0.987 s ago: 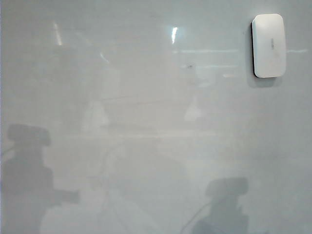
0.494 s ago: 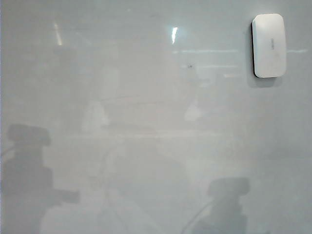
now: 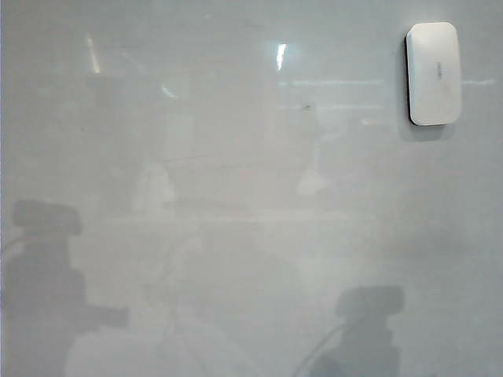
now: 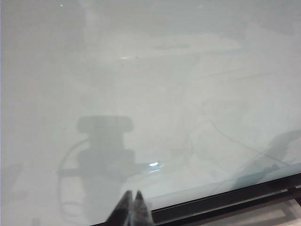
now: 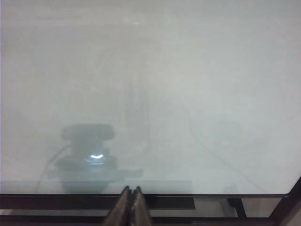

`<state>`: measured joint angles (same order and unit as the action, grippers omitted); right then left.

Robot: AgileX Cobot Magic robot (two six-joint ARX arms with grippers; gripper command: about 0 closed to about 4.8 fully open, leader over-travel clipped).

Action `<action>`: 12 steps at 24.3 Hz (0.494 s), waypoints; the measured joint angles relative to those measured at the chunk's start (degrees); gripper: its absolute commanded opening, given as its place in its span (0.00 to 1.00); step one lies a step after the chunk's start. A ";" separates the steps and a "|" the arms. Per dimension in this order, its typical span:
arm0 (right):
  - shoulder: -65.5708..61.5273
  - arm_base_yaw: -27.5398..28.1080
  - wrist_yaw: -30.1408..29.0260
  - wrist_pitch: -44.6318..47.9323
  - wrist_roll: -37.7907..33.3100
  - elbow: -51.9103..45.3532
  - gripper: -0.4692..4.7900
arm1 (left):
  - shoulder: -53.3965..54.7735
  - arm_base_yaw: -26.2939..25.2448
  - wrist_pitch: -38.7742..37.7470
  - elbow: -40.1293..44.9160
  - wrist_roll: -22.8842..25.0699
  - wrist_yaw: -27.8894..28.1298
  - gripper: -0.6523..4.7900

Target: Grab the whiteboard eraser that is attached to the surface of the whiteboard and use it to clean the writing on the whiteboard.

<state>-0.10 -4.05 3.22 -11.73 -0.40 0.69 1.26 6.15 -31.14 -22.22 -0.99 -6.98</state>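
Exterior view, whiteboard eraser [image 3: 433, 73] upright at two o'clock on the glossy whiteboard [image 3: 236, 196], left wrist view, left gripper [image 4: 131, 209] pinched together and empty over the board's dark frame [image 4: 225, 202], right wrist view, right gripper [image 5: 130, 207] likewise closed, holding nothing

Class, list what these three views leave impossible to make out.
1. The writing: no view shows any on the whiteboard, only glare and reflections.
2. The whiteboard eraser: its centre mark is too small to read in the exterior view.
3. Left pincer and right pincer: shut tips only, the rest cut off by the frame edge.
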 measured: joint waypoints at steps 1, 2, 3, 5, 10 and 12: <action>0.00 0.00 -0.02 0.00 0.00 0.00 0.08 | 0.00 0.00 0.00 0.00 0.00 0.00 0.11; 0.00 0.00 -0.02 0.00 0.00 0.00 0.08 | -0.02 0.00 0.00 0.00 0.00 0.00 0.11; 0.00 0.00 -0.02 0.00 0.00 0.00 0.08 | -0.09 0.00 0.00 0.00 0.00 0.00 0.11; 0.00 0.00 0.00 0.00 0.00 0.00 0.08 | -0.22 -0.02 0.00 0.00 0.00 0.00 0.11; 0.00 0.00 0.00 0.00 0.00 0.00 0.08 | -0.22 -3.15 0.00 0.00 0.00 -0.04 0.11; 0.00 0.00 0.00 0.00 0.00 0.00 0.08 | -0.22 -6.78 0.00 0.00 0.00 0.04 0.11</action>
<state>-0.10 -4.05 3.22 -11.73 -0.40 0.69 1.04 -0.62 -31.14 -22.22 -0.99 -6.94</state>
